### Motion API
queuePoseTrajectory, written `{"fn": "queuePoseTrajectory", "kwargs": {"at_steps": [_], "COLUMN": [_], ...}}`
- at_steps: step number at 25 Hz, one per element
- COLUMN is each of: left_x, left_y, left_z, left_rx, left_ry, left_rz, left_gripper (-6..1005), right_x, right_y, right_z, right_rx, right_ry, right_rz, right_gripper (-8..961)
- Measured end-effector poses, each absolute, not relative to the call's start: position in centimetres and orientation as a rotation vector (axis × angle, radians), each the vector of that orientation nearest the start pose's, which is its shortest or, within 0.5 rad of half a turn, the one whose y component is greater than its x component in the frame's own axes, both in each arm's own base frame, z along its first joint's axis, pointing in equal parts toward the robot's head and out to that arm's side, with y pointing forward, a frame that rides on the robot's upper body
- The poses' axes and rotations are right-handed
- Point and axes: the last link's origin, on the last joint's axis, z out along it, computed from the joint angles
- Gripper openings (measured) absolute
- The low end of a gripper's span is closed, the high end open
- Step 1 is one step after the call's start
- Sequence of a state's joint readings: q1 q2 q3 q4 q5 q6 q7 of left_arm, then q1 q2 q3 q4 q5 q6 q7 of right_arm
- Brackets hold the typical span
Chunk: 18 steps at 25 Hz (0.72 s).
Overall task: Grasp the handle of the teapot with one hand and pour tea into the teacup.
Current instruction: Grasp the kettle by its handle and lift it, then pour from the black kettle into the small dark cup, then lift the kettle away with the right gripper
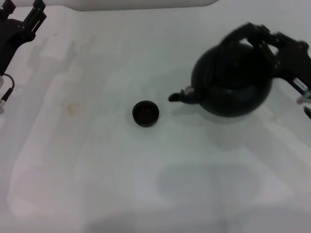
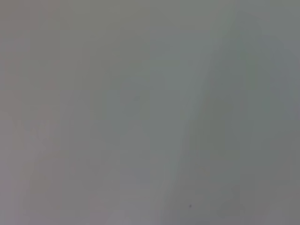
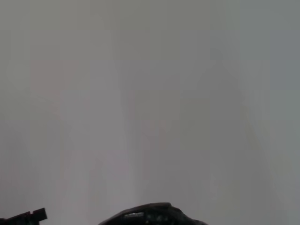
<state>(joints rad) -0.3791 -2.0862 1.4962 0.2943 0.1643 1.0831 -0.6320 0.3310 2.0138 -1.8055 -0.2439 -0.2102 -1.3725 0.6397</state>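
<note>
The round black teapot (image 1: pixel 232 82) is at the right of the white table, its short spout (image 1: pixel 181 96) pointing left toward the teacup (image 1: pixel 146 113). The small black teacup stands upright near the middle, a short gap left of the spout tip. My right gripper (image 1: pixel 262 39) comes in from the right edge and is shut on the arched black handle (image 1: pixel 238 33) above the pot. I cannot tell whether the pot's base touches the table. The teapot's dark top (image 3: pixel 150 214) shows in the right wrist view. My left gripper (image 1: pixel 22 19) is parked open at the far left corner.
The white tabletop (image 1: pixel 97 170) spreads all around the cup and in front of the pot. A pale raised edge (image 1: pixel 141 4) runs along the back. A faint yellowish stain (image 1: pixel 72 108) marks the table left of the cup. The left wrist view holds only bare surface.
</note>
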Motion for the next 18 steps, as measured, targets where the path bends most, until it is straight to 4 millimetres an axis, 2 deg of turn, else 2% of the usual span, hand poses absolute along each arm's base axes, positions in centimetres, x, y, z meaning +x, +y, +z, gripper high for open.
{"fn": "queuePoseTrajectory", "kwargs": {"at_steps": [3, 7, 13, 18], "left_x": [-31.6, -31.8, -31.8, -31.8], "left_y": [34.2, 33.9, 33.9, 33.8], "left_z": [-0.4, -0.4, -0.5, -0.5], "left_rx": [-1.674, -1.671, -1.67, -1.669], "left_ry": [-0.748, -0.753, -0.758, -0.758], "left_rz": [-0.956, -0.951, -0.951, -0.952], "left_gripper": [835, 835, 835, 834], "right_x": [28.7, 27.8, 27.3, 27.2], "right_y": [31.0, 32.0, 32.9, 32.8], "right_z": [-2.3, -2.7, -3.0, -3.3], "right_rx": [-2.077, -2.1, -2.101, -2.11], "right_ry": [0.481, 0.371, 0.248, 0.178], "right_rz": [1.04, 0.975, 0.887, 0.846], "right_gripper": [194, 189, 182, 176]}}
